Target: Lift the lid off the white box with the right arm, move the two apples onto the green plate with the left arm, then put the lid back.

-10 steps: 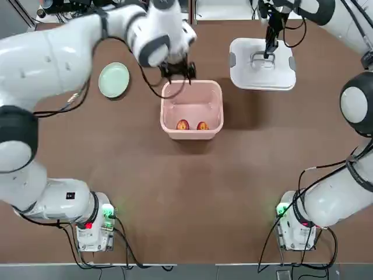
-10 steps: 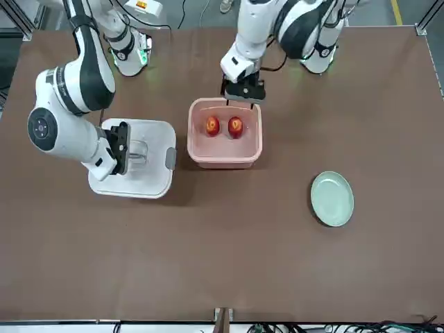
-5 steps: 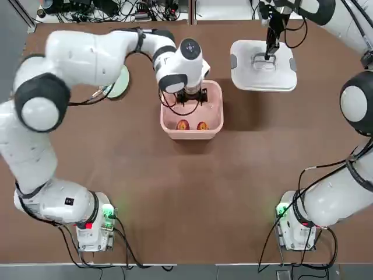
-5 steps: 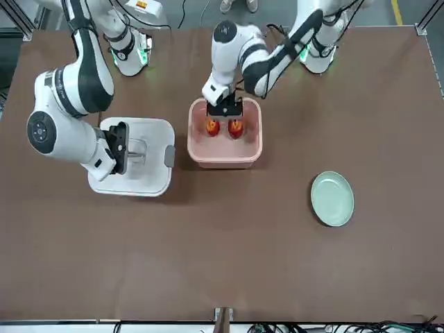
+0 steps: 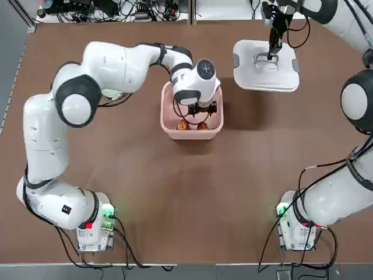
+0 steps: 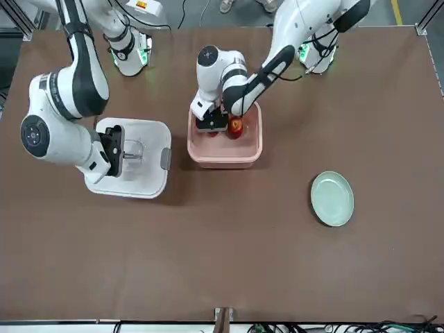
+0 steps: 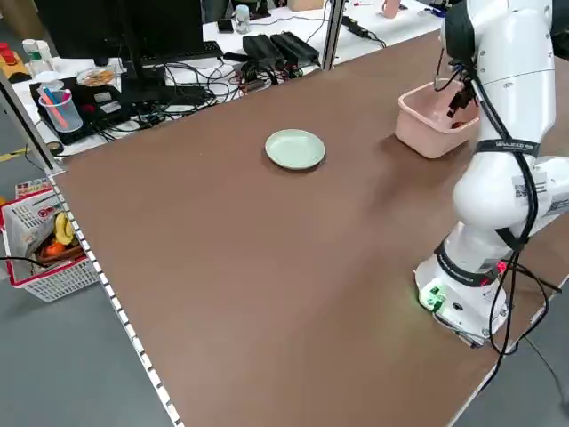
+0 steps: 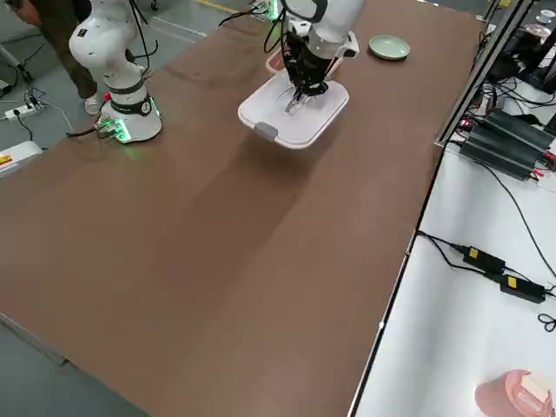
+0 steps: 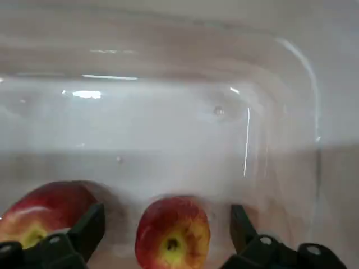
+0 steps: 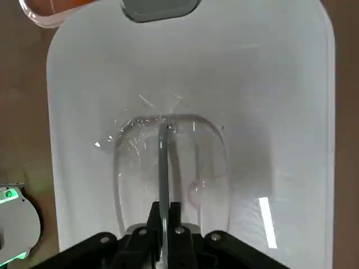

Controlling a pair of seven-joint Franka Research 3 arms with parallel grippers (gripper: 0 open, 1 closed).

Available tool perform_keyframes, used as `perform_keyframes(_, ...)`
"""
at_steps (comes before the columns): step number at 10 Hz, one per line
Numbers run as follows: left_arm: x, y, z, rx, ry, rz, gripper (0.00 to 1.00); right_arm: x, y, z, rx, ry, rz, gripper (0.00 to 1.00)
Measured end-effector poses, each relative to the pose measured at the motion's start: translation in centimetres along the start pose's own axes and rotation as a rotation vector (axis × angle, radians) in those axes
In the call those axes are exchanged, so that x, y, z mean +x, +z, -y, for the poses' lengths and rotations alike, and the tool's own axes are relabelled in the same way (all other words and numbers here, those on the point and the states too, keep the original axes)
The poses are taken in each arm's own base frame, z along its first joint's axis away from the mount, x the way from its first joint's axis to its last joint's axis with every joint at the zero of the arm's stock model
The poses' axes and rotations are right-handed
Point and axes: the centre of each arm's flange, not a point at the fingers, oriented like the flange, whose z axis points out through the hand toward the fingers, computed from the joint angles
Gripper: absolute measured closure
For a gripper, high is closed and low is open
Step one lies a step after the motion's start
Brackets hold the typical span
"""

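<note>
Taking the squarish pale pink plastic box (image 5: 192,115) as the landmark and reading the overhead view from left to right: the small round mint-green plate (image 6: 331,198) lies well to the left of the box, mostly hidden beneath the left arm in that view but plain from across the table.

The left arm's dark gripper (image 5: 198,111) reaches down inside the box, over the wall nearest the robot, with its fingers spread wide and holding nothing. The two small red apples with yellow patches (image 5: 192,125) sit side by side on the box floor against that near wall. In the left wrist view one apple (image 9: 173,231) lies squarely between the two open fingertips (image 9: 87,230), a gap showing on either side of it, while the other apple (image 9: 42,207) sits just outside one finger. The apple is round, so no long axis matters; what the grasp seems to turn on is that the fingers straddle only the centred apple and the outer finger slips between the pair without nudging the neighbour.

To the right of the box, apart from it, the square white plastic lid (image 5: 266,65) is held up above the table. The right arm's gripper (image 10: 163,216) is over it, pinched fully shut on the lid's flat central handle (image 10: 168,151).
</note>
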Motion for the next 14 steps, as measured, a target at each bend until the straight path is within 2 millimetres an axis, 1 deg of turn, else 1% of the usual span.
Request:
perform_keyframes(1,-0.7,0.7,-0.3,0.002,0.000,0.010,0.02,0.0,0.0,0.0,0.000,0.000,0.000,0.93)
perform_keyframes(3,-2.1,1.3,-0.9,0.002,0.006,0.022,0.04,0.0,0.1,0.0,0.001,0.000,0.000,0.93)
perform_keyframes(6,-3.6,2.9,-1.2,0.013,0.030,0.044,0.10,0.1,0.1,0.0,0.002,-0.001,0.000,0.93)
perform_keyframes(8,-3.9,3.7,-0.8,0.027,0.037,0.047,0.11,0.1,0.1,0.0,0.003,0.000,-0.003,0.93)
perform_keyframes(9,-4.2,4.1,-0.6,0.032,0.042,0.052,0.21,0.1,0.1,0.0,0.003,0.000,-0.005,0.93)
perform_keyframes(10,-4.2,4.1,-0.6,0.031,0.043,0.052,0.24,0.1,0.1,0.0,0.003,0.001,-0.005,0.93)
perform_keyframes(11,-4.0,3.9,-0.6,0.029,0.042,0.050,0.31,0.1,0.1,0.0,0.003,0.001,-0.006,0.93)
perform_keyframes(13,-3.3,3.8,-0.3,0.028,0.030,0.049,0.31,0.1,0.1,0.0,0.003,0.001,-0.006,0.93)
perform_keyframes(14,-2.7,3.4,-0.2,0.025,0.023,0.049,0.31,0.0,0.1,0.0,0.003,0.002,-0.006,0.93)
